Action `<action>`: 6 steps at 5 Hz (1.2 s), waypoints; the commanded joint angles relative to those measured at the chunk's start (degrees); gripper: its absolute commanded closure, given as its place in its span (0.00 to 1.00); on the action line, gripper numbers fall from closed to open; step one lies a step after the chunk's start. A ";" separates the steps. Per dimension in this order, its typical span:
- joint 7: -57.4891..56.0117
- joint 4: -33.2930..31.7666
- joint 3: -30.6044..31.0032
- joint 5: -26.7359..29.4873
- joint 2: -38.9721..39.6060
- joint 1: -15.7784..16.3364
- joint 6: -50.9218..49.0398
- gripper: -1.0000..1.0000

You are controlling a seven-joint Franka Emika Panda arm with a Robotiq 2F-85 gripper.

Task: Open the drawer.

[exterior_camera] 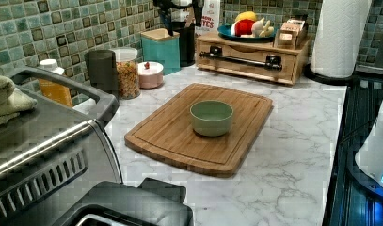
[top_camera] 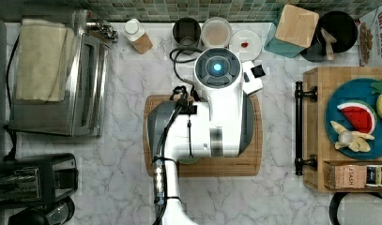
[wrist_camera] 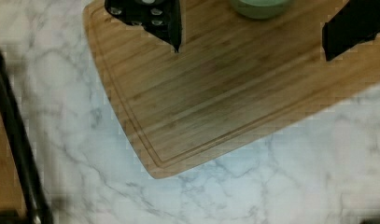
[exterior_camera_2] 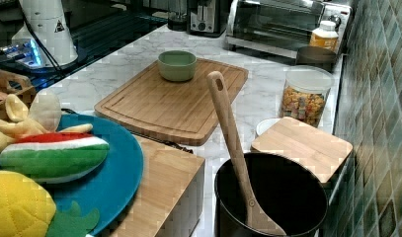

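Gripper [wrist_camera: 250,32]: two black fingers [wrist_camera: 166,23] set wide apart with nothing between them, hanging over the cutting board [wrist_camera: 215,93], green bowl [wrist_camera: 260,5] just beyond the tips. Arm [top_camera: 212,112]: white, poised above the middle of the board in the top view, hiding the bowl there. Your target, the drawer [exterior_camera: 248,59]: fully shut, in the front of a low wooden box standing at the worktop's far end in the left view, against the tiled wall; at the top view's right edge of the worktop. Handle [top_camera: 299,127]: long black bar on two black mounts, running along the drawer front, well apart from the gripper. Step in hand, as I judge it: reach for the handle. Turn the wrist so your fingers straddle the bar across its thin section, meet it near mid-length between the mounts, close firmly, then pull straight out along the worktop; an off-centre or slanted pull may jam the drawer or drag the whole box, which carries a blue plate [top_camera: 336,101] of toy fruit. View notes: the left view gives you the drawer face and the bowl [exterior_camera: 211,117] uncovered; the top view gives the handle's full length and the gap to cross; the wrist view gives the finger spread and a dark bar [wrist_camera: 12,140] at the picture's margin, probably the handle; the right view shows the box top [exterior_camera_2: 161,182] but not the drawer front.
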 commanded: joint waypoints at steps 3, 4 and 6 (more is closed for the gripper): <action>-36.36 -10.09 -10.53 2.34 -1.23 -11.73 20.08 0.00; -37.85 -14.80 -11.50 3.08 -1.37 -11.09 27.21 0.00; -42.22 -18.20 -10.38 2.99 -0.88 -13.37 31.08 0.00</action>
